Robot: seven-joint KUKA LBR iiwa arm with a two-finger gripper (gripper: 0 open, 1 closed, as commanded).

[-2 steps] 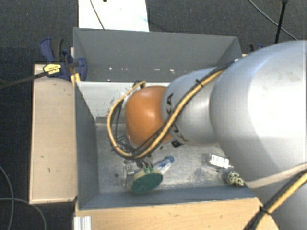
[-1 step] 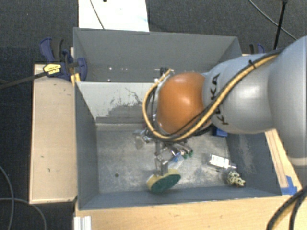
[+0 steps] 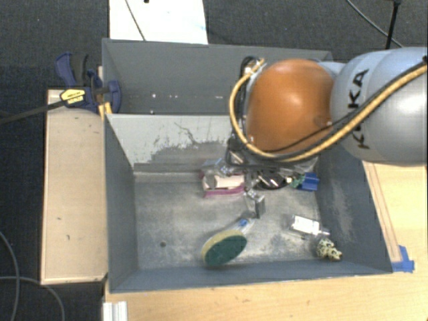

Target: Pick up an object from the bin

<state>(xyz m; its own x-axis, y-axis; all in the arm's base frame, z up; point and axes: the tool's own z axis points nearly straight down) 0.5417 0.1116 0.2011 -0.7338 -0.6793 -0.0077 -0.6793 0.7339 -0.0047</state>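
My gripper [image 3: 253, 204] hangs below the orange cover, over the middle of the bin floor, one fingertip showing. Just in front of it lies a green round scrub brush [image 3: 225, 247] with a pale handle pointing up toward the fingertip. To its left, by the back wall, lies a purple and white flat object [image 3: 223, 186]. A small blue object [image 3: 307, 182] sits to the right, partly under the arm.
A small white block [image 3: 306, 226] and a knobbly tan and green trinket [image 3: 328, 249] lie at the front right of the bin. The left third of the floor is bare grey metal.
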